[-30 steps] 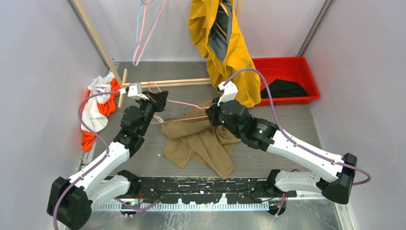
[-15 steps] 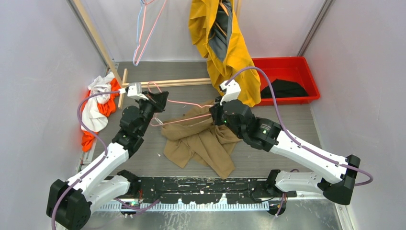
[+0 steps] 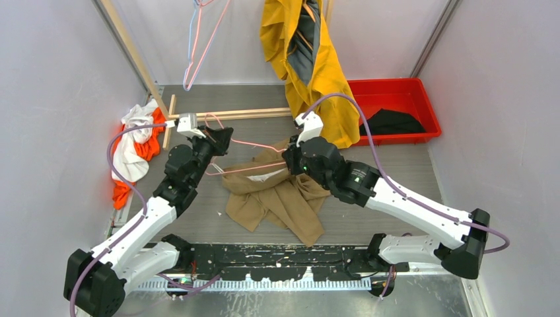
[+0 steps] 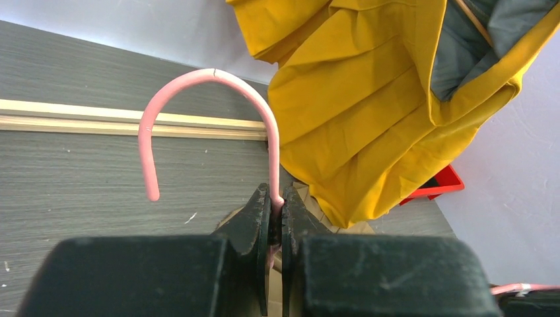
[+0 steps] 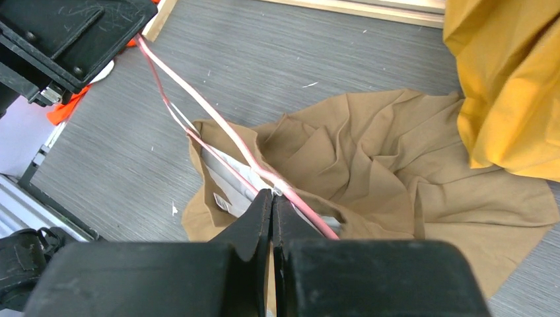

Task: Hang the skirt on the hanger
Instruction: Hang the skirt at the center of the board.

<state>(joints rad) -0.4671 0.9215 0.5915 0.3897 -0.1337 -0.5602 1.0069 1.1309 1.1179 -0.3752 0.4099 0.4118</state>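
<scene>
The tan skirt (image 3: 277, 198) lies crumpled on the grey table between the arms, its waist opening with pale lining facing left. The pink wire hanger (image 3: 254, 143) spans between the two grippers above it. My left gripper (image 3: 221, 135) is shut on the hanger's neck just below the hook (image 4: 211, 74). My right gripper (image 3: 288, 158) is shut at the skirt's waistband, right against the hanger's wire (image 5: 211, 115). In the right wrist view its closed tips (image 5: 273, 195) pinch the skirt's thin white hanging loop at the hanger's wire.
A yellow garment (image 3: 317, 66) hangs at the back centre, close behind the right gripper. A red bin (image 3: 396, 84) holding black cloth stands at the back right. A white and orange clothes pile (image 3: 135, 142) lies left. A wooden rail (image 3: 244, 113) crosses behind; spare hangers (image 3: 198, 39) hang above.
My right gripper is about where it was. The hanger's far end is about where it was too. The left arm has barely moved.
</scene>
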